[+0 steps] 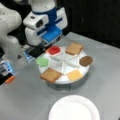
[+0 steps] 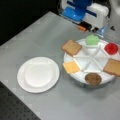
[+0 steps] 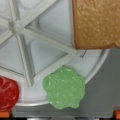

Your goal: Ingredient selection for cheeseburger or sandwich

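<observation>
Resting at the sectioned tray's (image 1: pixel 82 72) rim, clockwise: toast square (image 1: pixel 51 75), green leaf (image 1: pixel 42 61), red disc (image 1: pixel 54 50), second toast (image 1: pixel 74 48), brown disc (image 1: pixel 86 60), yellow square. Gripper (image 1: pixel 41 46) hovers beyond the tray's far-left edge; jaws are open. Bench's (image 1: pixel 25 97) near edge: white plate (image 1: pixel 74 108).
</observation>
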Available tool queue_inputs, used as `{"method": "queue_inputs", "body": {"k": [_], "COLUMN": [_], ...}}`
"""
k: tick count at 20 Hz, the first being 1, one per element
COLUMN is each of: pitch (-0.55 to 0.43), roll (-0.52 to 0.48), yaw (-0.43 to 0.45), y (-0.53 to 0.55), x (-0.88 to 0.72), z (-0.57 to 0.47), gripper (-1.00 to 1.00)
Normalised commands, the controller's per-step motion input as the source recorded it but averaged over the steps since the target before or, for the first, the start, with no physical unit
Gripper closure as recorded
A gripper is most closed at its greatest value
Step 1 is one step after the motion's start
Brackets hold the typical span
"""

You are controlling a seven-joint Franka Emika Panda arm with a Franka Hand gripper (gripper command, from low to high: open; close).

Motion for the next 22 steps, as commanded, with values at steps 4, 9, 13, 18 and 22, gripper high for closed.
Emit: {"method": "queue_inputs", "body": {"k": [4, 9, 13, 18, 22], "pitch": [-0.017, 0.006, 0.033, 0.056, 0.085], "roll": [0.493, 0.555, 0.42, 0.305, 0.379], "yaw": [0.112, 0.034, -0.005, 0.033, 0.069], "y": [-0.05, -0.24, -0.35, -0.24, -0.12], "x": [0.0, 0.01, 0.0, 0.0, 0.05], "z": [-0.02, -0.06, -0.08, -0.09, -0.1], "gripper": [-1.0, -1.0, -1.0, -1.0, -1.0]}}
